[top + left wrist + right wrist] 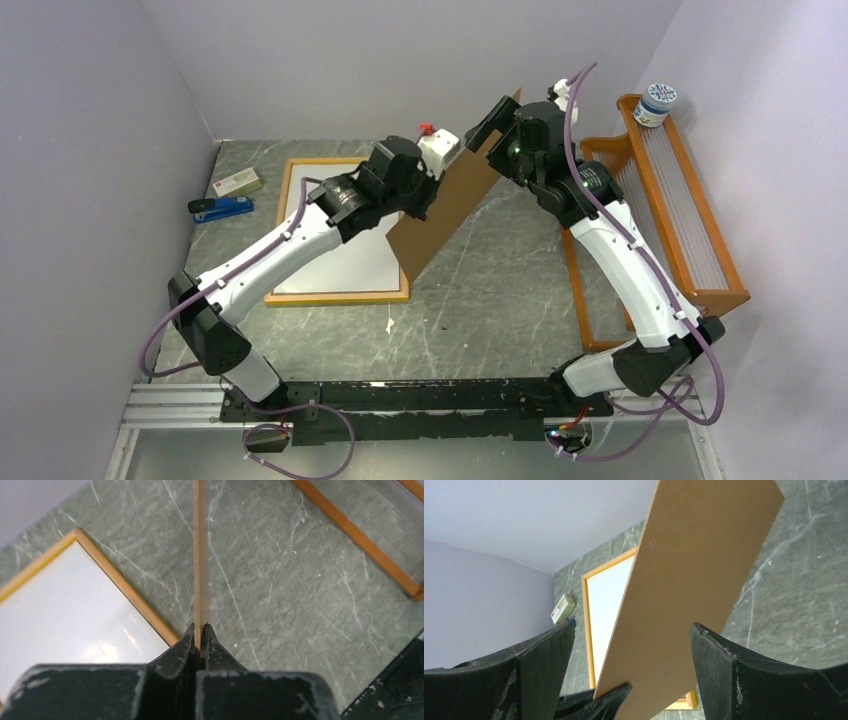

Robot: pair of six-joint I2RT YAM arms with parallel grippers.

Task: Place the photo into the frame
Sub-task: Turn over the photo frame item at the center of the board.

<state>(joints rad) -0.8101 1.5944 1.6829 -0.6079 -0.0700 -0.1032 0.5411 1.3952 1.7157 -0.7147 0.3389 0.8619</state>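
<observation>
The frame (338, 297), with a thin yellow-orange border, lies flat on the table left of centre. A plain white sheet (350, 258), the photo back side up, lies inside it; no printed side shows. My left gripper (428, 192) is shut on the left long edge of the brown hardboard backing panel (450, 205) and holds it on edge, tilted, over the frame's right side. In the left wrist view my left gripper (200, 630) pinches the panel's thin edge (200, 555) beside the frame (125, 586). My right gripper (490, 125) is open, its jaws wide on either side of the panel's (694, 570) far end without touching it.
An orange wooden slatted rack (690, 200) stands along the right wall with a small jar (657, 103) on its far end. A blue stapler (222, 208) and a small box (237, 183) lie left of the frame. Walls close in on the left, back and right.
</observation>
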